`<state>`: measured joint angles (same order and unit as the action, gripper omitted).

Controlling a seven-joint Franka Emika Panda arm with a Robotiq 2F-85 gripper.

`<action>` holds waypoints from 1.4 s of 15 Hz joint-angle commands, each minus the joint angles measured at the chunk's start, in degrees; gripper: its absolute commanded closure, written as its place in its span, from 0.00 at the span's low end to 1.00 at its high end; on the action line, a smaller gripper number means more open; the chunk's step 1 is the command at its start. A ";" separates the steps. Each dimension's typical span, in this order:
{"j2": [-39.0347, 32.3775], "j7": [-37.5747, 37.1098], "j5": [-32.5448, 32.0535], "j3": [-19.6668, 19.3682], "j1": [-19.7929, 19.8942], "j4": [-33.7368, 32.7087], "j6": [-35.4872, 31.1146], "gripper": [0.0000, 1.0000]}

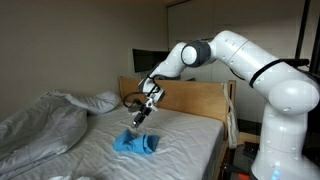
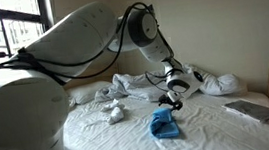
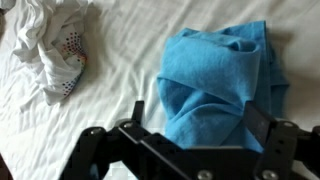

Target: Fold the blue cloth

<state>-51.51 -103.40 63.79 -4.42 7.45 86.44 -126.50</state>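
The blue cloth [image 3: 220,85] is seen bunched on the bed sheet [image 1: 190,130], clear of every mattress edge, with the gripper [image 1: 139,118] held spread and empty directly above it.

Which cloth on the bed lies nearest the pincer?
The blue cloth, right under the pincer; the white dotted rag and grey duvet lie farther off.

no readable text, labels, brands or numbers anywhere (all three views checked), no signs
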 commanded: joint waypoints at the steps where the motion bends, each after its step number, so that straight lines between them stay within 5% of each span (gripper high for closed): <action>1: 9.58 -5.74 4.34 0.15 -1.49 13.64 -4.08 0.00; 7: 20.11 -9.13 13.02 0.02 -3.63 31.07 -8.81 0.00; 11: 26.11 -11.84 11.38 -1.98 -4.85 40.39 -10.96 0.00; 16: 27.86 -11.25 6.03 -3.51 -4.64 42.23 -11.22 0.00; 21: 26.75 -6.55 7.64 -2.84 -2.58 41.00 -8.19 0.00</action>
<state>-25.42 -113.05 70.43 -7.59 3.45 126.91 -136.61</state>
